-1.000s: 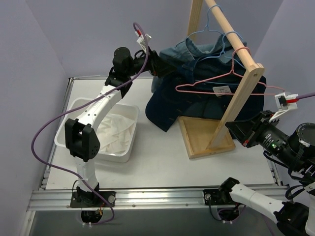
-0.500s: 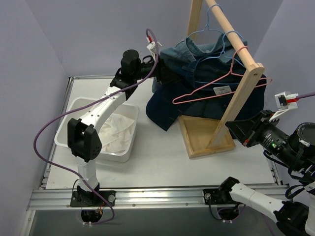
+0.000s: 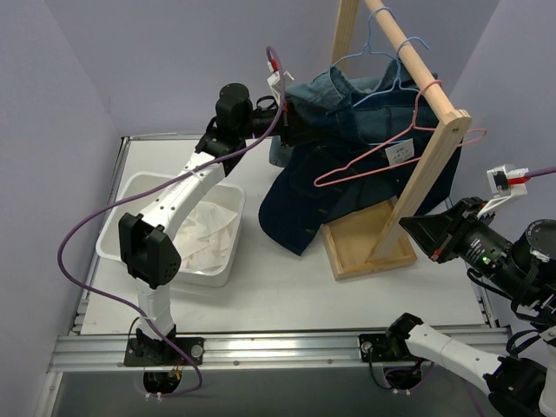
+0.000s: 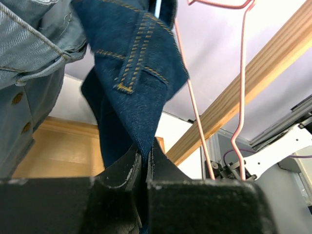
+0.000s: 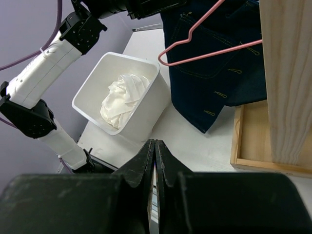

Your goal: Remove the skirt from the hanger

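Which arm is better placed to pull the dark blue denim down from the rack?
Left. The left claw is shut on a corner of the denim; the right claw is shut, empty, touching no cloth.

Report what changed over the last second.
The left gripper moved right toward the rack and shut on an edge of the dark-blue denim garment, whose hem has shifted. The pink hanger swung and now hangs tilted. The white cloth stayed crumpled in the white bin, and the right gripper stayed shut, holding nothing.

White cloth, pink hanger, dark-blue denim
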### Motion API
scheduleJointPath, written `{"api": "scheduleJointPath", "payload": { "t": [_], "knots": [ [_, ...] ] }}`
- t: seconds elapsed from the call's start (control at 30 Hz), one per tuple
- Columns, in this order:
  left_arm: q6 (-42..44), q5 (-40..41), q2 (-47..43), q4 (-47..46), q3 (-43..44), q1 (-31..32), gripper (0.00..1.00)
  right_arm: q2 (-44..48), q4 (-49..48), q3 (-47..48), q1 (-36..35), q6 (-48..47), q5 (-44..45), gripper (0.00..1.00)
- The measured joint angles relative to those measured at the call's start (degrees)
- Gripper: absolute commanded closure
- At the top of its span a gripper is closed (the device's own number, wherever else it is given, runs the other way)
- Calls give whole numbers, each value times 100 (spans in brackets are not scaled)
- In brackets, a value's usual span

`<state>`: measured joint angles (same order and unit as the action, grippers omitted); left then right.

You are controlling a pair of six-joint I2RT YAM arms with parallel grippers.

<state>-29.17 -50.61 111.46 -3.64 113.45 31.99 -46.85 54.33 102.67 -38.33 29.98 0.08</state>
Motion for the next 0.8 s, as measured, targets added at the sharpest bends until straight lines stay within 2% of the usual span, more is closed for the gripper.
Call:
{"api": "scheduleJointPath", "payload": {
  "t": [0.8],
  "knots": [
    [-940, -313, -896, -1401, -903, -262, 98, 74, 15, 2, 0, 2, 0, 100]
  ]
}}
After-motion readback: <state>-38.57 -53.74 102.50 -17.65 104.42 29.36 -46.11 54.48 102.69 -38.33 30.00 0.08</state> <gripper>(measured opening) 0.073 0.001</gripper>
